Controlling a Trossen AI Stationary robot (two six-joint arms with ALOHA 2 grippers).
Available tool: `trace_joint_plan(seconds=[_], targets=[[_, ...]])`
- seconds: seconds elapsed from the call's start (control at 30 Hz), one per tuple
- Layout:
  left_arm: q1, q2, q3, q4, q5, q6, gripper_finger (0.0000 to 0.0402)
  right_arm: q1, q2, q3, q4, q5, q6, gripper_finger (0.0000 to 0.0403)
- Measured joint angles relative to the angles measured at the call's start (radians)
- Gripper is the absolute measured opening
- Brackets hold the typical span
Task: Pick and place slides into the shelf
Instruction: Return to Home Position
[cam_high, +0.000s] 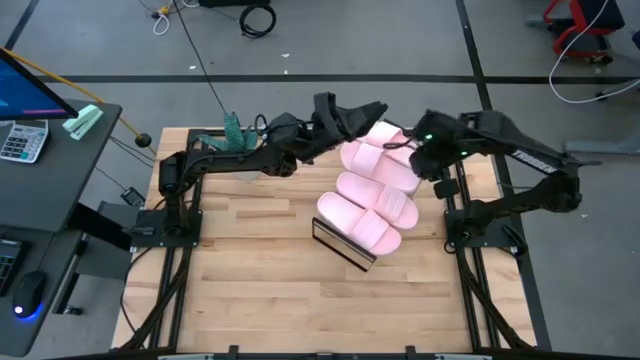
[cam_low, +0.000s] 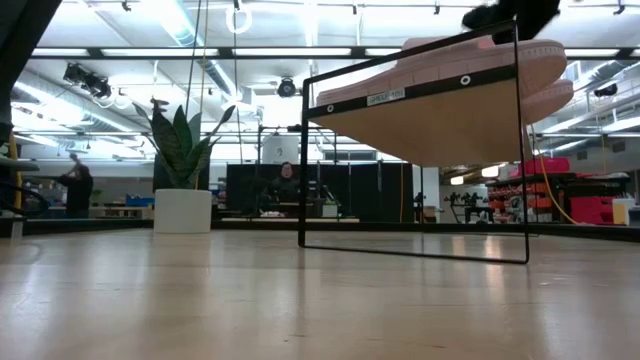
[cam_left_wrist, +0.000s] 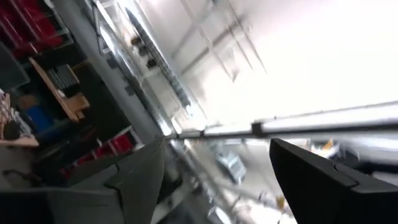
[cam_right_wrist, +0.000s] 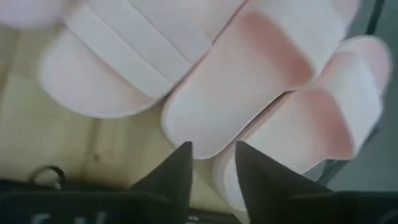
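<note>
Several pale pink slides (cam_high: 372, 195) lie side by side on the slanted wooden shelf (cam_low: 440, 125), which stands on its thin black frame (cam_high: 340, 247) in the middle of the table. In the low view, the slides (cam_low: 455, 60) sit on top of the board. My right gripper (cam_high: 428, 165) is at the right end of the row, partly open. My left gripper (cam_high: 368, 112) hovers over the far end of the row, open. Its wrist view shows only the room between the fingers (cam_left_wrist: 217, 180). My right gripper (cam_right_wrist: 214, 155) has nothing between its two fingers (cam_right_wrist: 180, 171), above the rounded end of a slide's sole (cam_right_wrist: 214, 171). The fingers come at that end from the table's right side, slanting down. The slide rests on the shelf among the others.
The bare wooden tabletop (cam_high: 250, 260) stretches to the left of the shelf and on its near side. A desk with a calculator (cam_high: 22, 140) stands beyond the table's left edge. Cables lie on the floor behind. In the low view, a potted plant (cam_low: 185, 160) stands on the table, at its far left.
</note>
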Motion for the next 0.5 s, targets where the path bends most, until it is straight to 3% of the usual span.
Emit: trace_joint_plan(seconds=[0.1,0.23,0.4,0.5], targets=[[-0.001,0.000,0.000,-0.038,0.069,0.043,0.0278,0.000,-0.045,0.042,-0.036,-0.029,0.066,0.0086],[-0.002,0.000,0.000,-0.103,0.157,0.107,0.0222,0.000,-0.125,0.049,-0.062,-0.045,0.214,0.0014],[0.001,0.000,0.000,-0.129,0.265,0.219,0.0110,0.000,-0.214,0.048,-0.065,-0.050,0.520,0.0013],[0.006,0.000,0.000,-0.131,0.337,0.282,0.0031,0.000,-0.252,0.046,-0.064,-0.050,0.624,0.0005]])
